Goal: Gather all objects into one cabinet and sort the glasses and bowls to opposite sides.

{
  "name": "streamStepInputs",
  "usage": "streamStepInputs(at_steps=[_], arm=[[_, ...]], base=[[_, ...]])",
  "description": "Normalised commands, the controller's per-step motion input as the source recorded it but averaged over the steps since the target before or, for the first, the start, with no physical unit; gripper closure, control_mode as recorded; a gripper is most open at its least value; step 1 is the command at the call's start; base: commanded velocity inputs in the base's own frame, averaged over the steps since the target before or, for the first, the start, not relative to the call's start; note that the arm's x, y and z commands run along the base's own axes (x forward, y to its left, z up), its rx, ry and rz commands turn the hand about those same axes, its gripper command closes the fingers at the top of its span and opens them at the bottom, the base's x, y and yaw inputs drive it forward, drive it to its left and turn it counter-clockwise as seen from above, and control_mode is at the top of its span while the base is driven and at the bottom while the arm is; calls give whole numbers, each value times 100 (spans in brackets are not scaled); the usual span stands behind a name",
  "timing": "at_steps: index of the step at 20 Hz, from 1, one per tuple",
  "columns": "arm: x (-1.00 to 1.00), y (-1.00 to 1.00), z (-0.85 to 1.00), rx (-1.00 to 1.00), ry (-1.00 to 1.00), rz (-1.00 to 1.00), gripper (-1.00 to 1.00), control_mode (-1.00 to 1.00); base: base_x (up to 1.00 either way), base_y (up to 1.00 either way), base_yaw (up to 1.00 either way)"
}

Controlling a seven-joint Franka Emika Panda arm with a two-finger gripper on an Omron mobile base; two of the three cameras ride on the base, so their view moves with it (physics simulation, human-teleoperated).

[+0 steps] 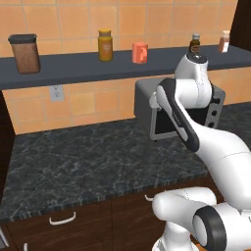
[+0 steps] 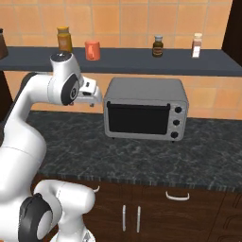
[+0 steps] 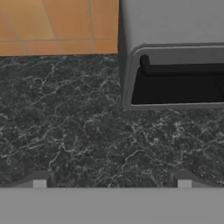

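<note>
An orange-red cup (image 1: 139, 52) (image 2: 92, 50) stands upright on the dark wall shelf (image 1: 73, 66) (image 2: 142, 60). My gripper (image 2: 93, 100) (image 3: 111, 181) hangs below that shelf, left of the toaster oven, pointing down at the black marble counter (image 3: 78, 127). It is open, with its fingertips (image 3: 39, 180) wide apart and nothing between them. The cup is above the hand and apart from it. The bowls are out of view. A strip of dark brown wood at the shelf's right end (image 2: 235, 28) is the cabinet's edge.
A silver toaster oven (image 2: 144, 109) (image 3: 175, 52) stands on the counter just right of the hand. The shelf also carries a yellow-brown spice jar (image 1: 105, 45) (image 2: 64, 38), a brown-filled canister (image 1: 24, 54) and two small bottles (image 2: 158, 46) (image 2: 197, 45). Lower cabinets (image 2: 142, 212) sit below.
</note>
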Motion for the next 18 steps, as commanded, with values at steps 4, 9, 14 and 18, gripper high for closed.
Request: streamStepInputs(at_steps=[4, 9, 14, 18], arm=[[0, 0, 0, 0, 0, 0, -100, 100], [1, 1, 0, -1, 0, 0, -100, -100], [-4, 0, 55, 0, -20, 0, -100, -100], [0, 7, 98, 0, -25, 0, -100, -100]], base=[[24, 5, 0], [8, 5, 0], [0, 0, 0], [0, 0, 0]])
